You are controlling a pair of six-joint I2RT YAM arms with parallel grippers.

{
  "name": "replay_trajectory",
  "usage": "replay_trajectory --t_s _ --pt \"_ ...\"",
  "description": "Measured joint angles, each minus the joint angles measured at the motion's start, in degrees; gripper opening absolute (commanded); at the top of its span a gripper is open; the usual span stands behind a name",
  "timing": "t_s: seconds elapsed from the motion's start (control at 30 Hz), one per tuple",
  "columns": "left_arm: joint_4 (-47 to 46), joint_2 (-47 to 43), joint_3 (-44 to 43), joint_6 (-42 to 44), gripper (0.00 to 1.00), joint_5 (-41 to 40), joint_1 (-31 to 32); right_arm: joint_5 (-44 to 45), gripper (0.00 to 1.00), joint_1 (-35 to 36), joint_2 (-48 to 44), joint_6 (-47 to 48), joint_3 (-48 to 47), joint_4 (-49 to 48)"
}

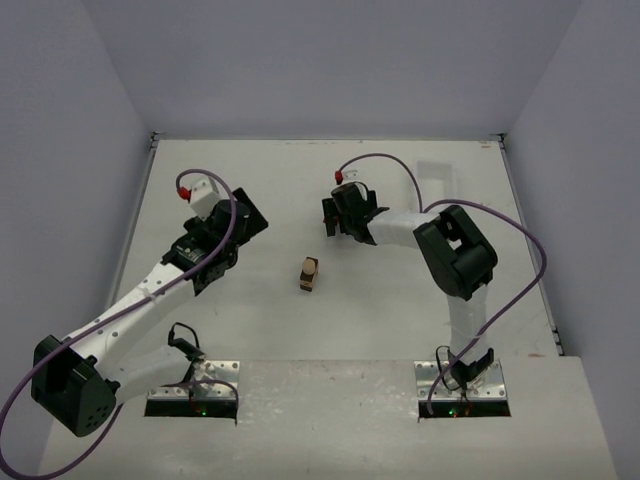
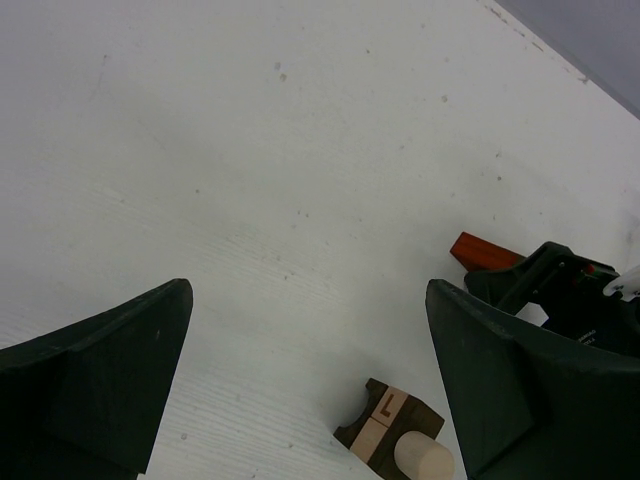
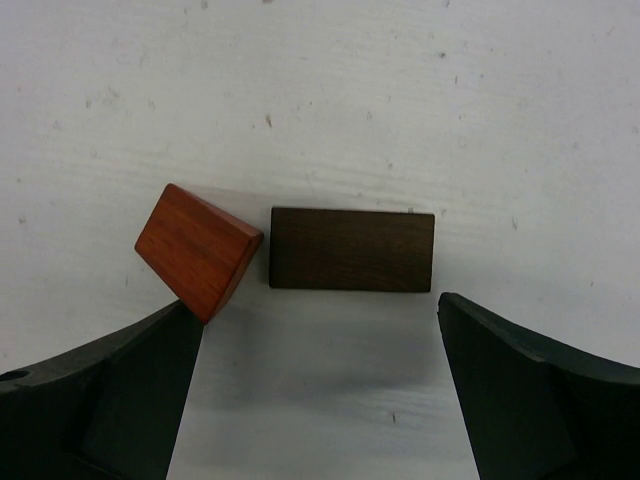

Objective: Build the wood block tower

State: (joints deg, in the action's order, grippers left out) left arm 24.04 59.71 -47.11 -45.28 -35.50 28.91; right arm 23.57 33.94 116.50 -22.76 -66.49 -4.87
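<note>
The wood block tower stands mid-table: dark brown pieces, a tan block marked "L" and a tan cylinder. It also shows low in the left wrist view. My left gripper is open and empty, left of the tower and above the table. My right gripper is open and empty, behind and right of the tower. In the right wrist view a flat dark brown block and a tilted reddish-brown block lie just ahead of its open fingers. The reddish-brown block's corner rests by the left finger.
The white table is walled by white panels at the back and sides. The right gripper's black body and the reddish-brown block show at the right of the left wrist view. Purple cables loop over both arms.
</note>
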Motion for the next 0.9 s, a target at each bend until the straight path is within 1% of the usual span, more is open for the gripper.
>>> replay_trajectory --t_s 0.2,0.33,0.43,0.5,0.53,0.67,0.73,0.8,0.83,0.9 --pt "-0.34 -0.4 0.85 0.0 1.0 -1.04 -0.02 -0.19 0.99 -1.78 3.84 -2.16 -6.86 4.25" --pt "-0.49 -0.66 1.27 -0.02 1.0 -1.56 -0.02 -0.29 0.98 -3.09 4.01 -3.02 -7.24 4.99" --pt "-0.7 -0.84 1.37 -0.02 1.0 -1.84 -0.02 -0.88 0.94 -3.87 4.01 -3.11 -7.24 5.04" --pt "-0.73 -0.86 1.39 0.0 1.0 -1.93 -0.02 -1.43 0.88 -4.26 4.01 -3.07 -7.24 5.07" --pt "-0.75 -0.84 1.39 0.0 1.0 -1.95 -0.02 -1.59 0.87 -4.38 4.01 -2.99 -7.24 5.08" --pt "-0.78 -0.84 1.39 0.0 1.0 -1.96 -0.02 -2.74 0.69 -4.69 4.01 -2.23 -7.27 5.05" --pt "-0.82 -0.84 1.39 0.0 1.0 -1.96 -0.02 -3.71 0.57 -4.77 4.01 -1.7 -7.34 5.11" --pt "-0.84 -0.84 1.39 0.0 1.0 -1.93 -0.02 -4.41 0.41 -4.83 4.01 -1.19 -7.37 5.18" --pt "-0.87 -0.84 1.39 0.0 1.0 -1.95 -0.02 -4.66 0.36 -4.89 4.0 -0.86 -7.37 5.2" --pt "-0.92 -0.84 1.39 0.0 1.0 -1.92 -0.02 -5.31 0.32 -4.94 3.86 -0.08 -7.34 5.22"
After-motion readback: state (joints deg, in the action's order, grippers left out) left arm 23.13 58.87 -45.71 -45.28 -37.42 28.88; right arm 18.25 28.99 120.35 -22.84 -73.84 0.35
